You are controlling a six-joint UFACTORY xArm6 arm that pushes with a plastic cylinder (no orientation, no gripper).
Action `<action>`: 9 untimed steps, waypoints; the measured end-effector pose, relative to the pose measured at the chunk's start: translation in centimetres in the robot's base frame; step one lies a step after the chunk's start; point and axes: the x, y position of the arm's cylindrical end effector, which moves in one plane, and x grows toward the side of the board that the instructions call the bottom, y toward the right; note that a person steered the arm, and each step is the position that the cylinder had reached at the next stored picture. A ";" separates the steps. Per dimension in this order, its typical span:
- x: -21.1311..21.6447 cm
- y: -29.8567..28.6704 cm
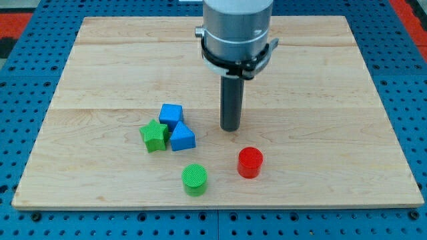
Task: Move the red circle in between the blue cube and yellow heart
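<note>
camera view:
my tip: lower end of the dark rod, resting on the tabletop near the middle, touching no block.
jaws: the arm carries no jaws, only the rod; it has hold of nothing.
red circle: a short red cylinder, just below my tip and slightly to the view's right, apart from it.
blue cube: to the view's left of my tip, at the top of a tight cluster.
blue triangular block: directly below the blue cube, touching it.
green star: on the view's left of the cluster, against both blue blocks.
green circle: a green cylinder near the view's bottom, left of the red circle and apart from it.
yellow heart: cannot be seen on the tabletop.
</note>
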 end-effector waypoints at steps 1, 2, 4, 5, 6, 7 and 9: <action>-4.0 0.0; -7.1 0.5; -0.3 13.3; 7.5 12.9; 11.8 8.7; 9.7 1.8; 4.1 -2.1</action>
